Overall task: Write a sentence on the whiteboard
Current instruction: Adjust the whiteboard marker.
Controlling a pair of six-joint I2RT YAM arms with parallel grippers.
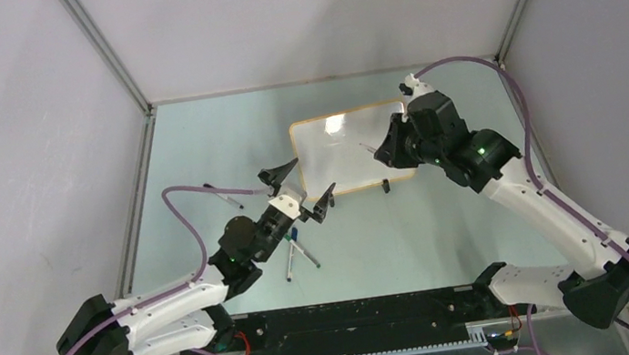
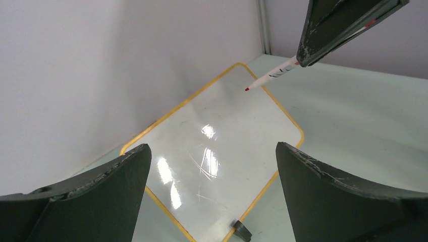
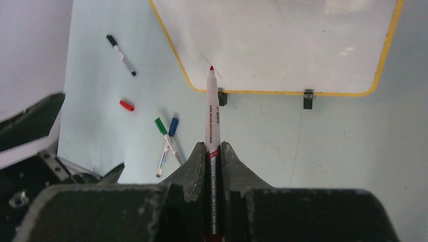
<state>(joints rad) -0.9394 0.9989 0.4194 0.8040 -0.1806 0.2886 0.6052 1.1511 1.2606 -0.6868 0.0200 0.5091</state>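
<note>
The whiteboard (image 1: 349,150) lies flat at the back middle of the table, with a tan-orange frame and a blank glossy face. No red sentence shows on it. My right gripper (image 1: 385,152) is shut on a red-tipped white marker (image 3: 212,111). The marker's tip hovers high over the middle of the board; it does not touch. My left gripper (image 1: 303,190) is open and empty, held just left of the board, which shows between its fingers in the left wrist view (image 2: 217,151). The marker also shows in the left wrist view (image 2: 272,75).
A black-capped marker (image 3: 121,55) and a loose red cap (image 3: 126,105) lie left of the board. A green and a blue marker (image 3: 166,136) lie crossed in front of it. Two black clip feet (image 3: 308,99) sit at the board's near edge. Grey walls enclose the table.
</note>
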